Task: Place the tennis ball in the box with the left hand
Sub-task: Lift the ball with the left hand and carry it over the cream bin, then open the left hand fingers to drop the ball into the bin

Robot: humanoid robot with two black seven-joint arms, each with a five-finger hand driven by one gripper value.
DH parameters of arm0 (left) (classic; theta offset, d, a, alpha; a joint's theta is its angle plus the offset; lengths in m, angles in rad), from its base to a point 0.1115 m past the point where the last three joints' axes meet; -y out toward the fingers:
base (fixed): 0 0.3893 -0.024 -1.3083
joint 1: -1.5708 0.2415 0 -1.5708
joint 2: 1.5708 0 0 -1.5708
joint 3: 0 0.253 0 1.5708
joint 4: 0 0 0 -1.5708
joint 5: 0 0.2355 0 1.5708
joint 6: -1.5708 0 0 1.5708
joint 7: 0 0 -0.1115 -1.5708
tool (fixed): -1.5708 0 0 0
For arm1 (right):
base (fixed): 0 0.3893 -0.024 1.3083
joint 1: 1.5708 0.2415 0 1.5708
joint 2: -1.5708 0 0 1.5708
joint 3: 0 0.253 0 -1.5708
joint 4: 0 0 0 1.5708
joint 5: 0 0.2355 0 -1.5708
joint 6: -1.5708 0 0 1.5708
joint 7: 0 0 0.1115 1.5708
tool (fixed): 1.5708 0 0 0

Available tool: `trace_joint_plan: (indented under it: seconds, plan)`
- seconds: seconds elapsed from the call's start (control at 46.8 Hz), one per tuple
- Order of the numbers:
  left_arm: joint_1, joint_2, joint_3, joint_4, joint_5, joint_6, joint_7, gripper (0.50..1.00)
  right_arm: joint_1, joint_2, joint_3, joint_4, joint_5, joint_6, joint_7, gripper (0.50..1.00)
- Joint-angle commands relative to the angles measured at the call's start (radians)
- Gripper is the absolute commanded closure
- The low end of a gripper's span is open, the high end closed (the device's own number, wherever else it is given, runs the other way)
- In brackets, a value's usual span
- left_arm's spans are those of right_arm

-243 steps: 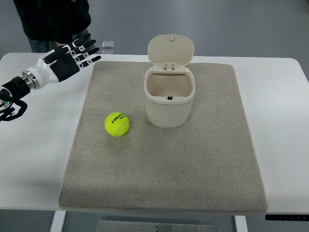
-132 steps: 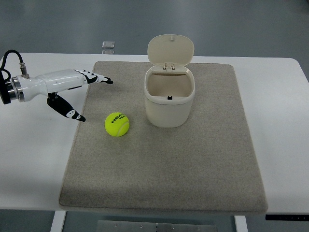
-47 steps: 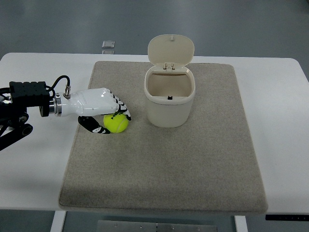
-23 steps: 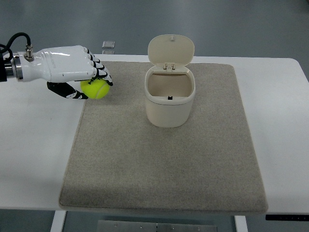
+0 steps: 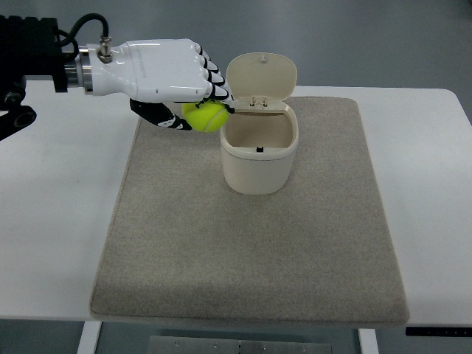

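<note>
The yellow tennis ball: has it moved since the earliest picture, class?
Yes. The yellow tennis ball, then on the grey mat, is now held in the left hand beside the open cream box's left rim.

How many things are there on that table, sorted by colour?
Yellow: 1, the tennis ball, held in the left hand
Cream: 1, the lidded box
Grey: 1, the mat
Total: 3

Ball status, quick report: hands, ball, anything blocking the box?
Left hand shut on ball, beside box rim. Right hand not in view. Lid open, nothing blocking.
</note>
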Motion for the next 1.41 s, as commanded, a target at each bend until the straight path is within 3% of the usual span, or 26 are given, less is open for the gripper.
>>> trace_joint_plan:
  seconds: [0.0,0.577,0.684,0.769,0.833,1.068,1.175,1.239,1.389]
  plan:
    - [-0.039,-0.050,0.045,0.028,0.001,-0.005,0.005,1.000,0.000,0.000,0.000,0.000,0.000,0.000,-0.001,0.597]
    - [-0.039,-0.305,0.059,0.269,0.083,-0.005,0.008,1.000,0.000,0.000,0.000,0.000,0.000,0.000,-0.001,0.597]
    - [-0.033,-0.319,0.059,0.293,0.083,-0.005,0.008,0.845,0.000,0.000,0.002,0.000,0.000,0.000,-0.001,0.597]
    - [-0.031,-0.325,0.059,0.295,0.082,-0.005,0.008,0.819,0.000,0.000,0.000,0.000,0.000,0.000,-0.001,0.599]
    - [-0.031,-0.326,0.058,0.298,0.080,-0.003,0.008,0.714,0.000,0.000,0.000,0.000,0.000,0.000,0.000,0.597]
    - [-0.014,-0.339,0.058,0.298,0.070,0.000,0.008,0.622,0.000,0.000,0.002,0.000,0.000,0.000,-0.001,0.599]
    - [-0.014,-0.340,0.058,0.298,0.067,0.002,0.008,0.609,0.000,0.000,0.000,0.000,0.000,0.000,0.000,0.597]
    - [-0.013,-0.339,0.058,0.294,0.059,0.002,0.008,0.540,0.000,0.000,0.000,0.000,0.000,0.000,-0.001,0.597]
    - [-0.014,-0.328,0.058,0.275,0.033,0.003,0.008,0.531,0.000,0.000,0.002,0.000,0.000,0.000,-0.001,0.599]
